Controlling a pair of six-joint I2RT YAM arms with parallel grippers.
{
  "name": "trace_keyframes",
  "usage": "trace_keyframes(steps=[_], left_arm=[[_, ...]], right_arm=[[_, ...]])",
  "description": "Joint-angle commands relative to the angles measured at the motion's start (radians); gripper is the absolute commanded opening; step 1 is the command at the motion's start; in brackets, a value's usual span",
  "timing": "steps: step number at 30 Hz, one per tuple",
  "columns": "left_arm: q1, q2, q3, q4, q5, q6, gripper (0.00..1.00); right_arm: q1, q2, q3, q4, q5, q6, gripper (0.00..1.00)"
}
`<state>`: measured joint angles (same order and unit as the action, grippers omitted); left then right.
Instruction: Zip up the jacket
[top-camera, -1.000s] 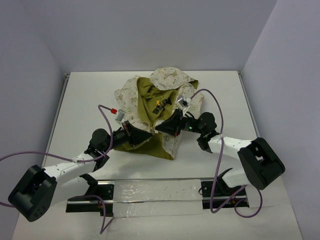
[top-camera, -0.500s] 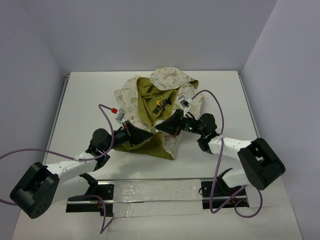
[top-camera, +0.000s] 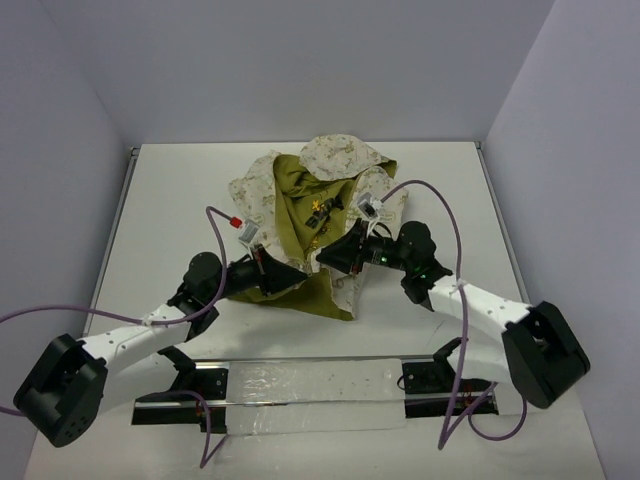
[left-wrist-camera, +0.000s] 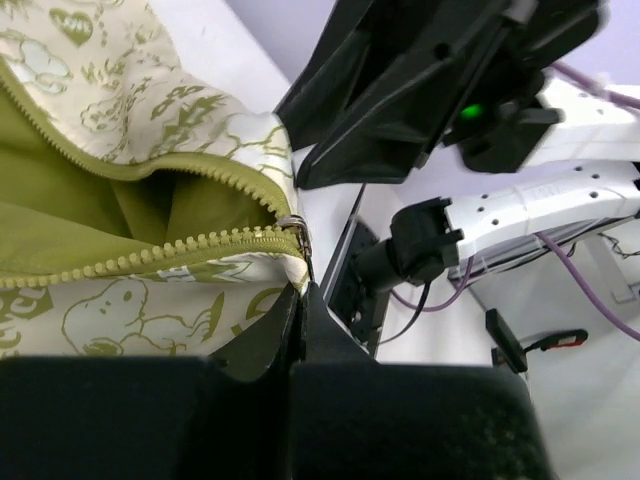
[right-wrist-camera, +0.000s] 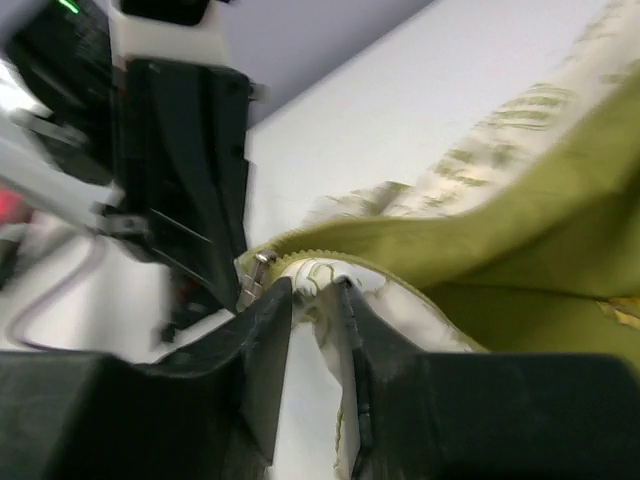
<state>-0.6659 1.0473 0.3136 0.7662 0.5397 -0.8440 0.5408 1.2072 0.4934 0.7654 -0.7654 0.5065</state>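
The jacket (top-camera: 310, 205) lies bunched mid-table, cream print outside, olive lining showing where it gapes open. My left gripper (top-camera: 297, 279) is at its near hem. In the left wrist view that gripper (left-wrist-camera: 300, 292) is shut on the hem corner just below the metal zipper slider (left-wrist-camera: 293, 226), with the two rows of teeth spreading apart to the left. My right gripper (top-camera: 323, 262) faces it from the right. Its jaws (right-wrist-camera: 314, 292) stand slightly apart, and a fold of cream hem lies between the fingertips beside the slider (right-wrist-camera: 256, 272).
The white table (top-camera: 170, 190) is walled on three sides. A metal rail (top-camera: 310, 385) carries both arm bases at the near edge. Purple cables (top-camera: 215, 225) loop above each wrist. The right arm's black fingers (left-wrist-camera: 400, 110) fill the top of the left wrist view.
My right gripper's jaws have parted from shut, and its arm has swung outward to the right. My left gripper has stayed shut and shifted slightly nearer with the hem.
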Motion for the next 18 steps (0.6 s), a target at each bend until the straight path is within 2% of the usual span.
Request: trace_keyframes(steps=[1,3,6,10,13,18], left_arm=[[-0.009,-0.055,0.106,-0.243,0.025,0.078,0.00],[-0.008,-0.042,0.163,-0.332,0.046,0.117,0.00],[-0.008,0.000,0.191,-0.375,0.093,0.125,0.00],[-0.008,0.041,0.213,-0.432,0.138,0.088,0.00],[-0.008,0.032,0.188,-0.446,0.146,0.029,0.00],[-0.011,-0.040,0.090,-0.453,0.115,-0.084,0.00]], right_arm=[[0.021,-0.165,0.060,-0.387,0.150,-0.328,0.35],[0.042,-0.239,0.092,-0.549,0.240,-0.407,0.38],[0.113,-0.283,0.123,-0.677,0.413,-0.533,0.39],[0.272,-0.345,0.124,-0.697,0.658,-0.647,0.39],[0.393,-0.376,0.118,-0.694,0.759,-0.738,0.38],[0.449,-0.383,0.152,-0.765,0.750,-0.763,0.38]])
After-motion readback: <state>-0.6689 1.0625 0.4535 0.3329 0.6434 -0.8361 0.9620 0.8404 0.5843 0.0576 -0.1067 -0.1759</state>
